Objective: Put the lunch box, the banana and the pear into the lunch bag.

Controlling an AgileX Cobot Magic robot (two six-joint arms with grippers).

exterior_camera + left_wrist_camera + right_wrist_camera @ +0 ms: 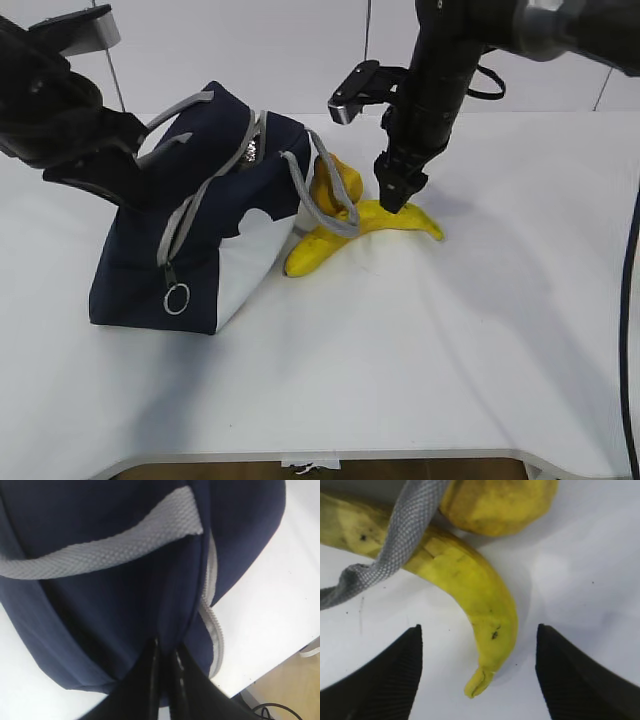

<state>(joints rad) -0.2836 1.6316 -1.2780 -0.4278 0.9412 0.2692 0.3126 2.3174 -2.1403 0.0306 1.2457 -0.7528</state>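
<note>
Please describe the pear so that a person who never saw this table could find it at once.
Find the navy lunch bag on the white table. Just right of it, a grey handle loops over two yellow fruits. The pear is the short rounded one behind, touching the long curved banana.

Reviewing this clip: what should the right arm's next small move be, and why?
Probably lower the right end effector straight down and close on the banana. Its fingers are open on either side of the banana's tip, not touching it. A grey bag handle lies across the far end, so grasp near the tip.
</note>
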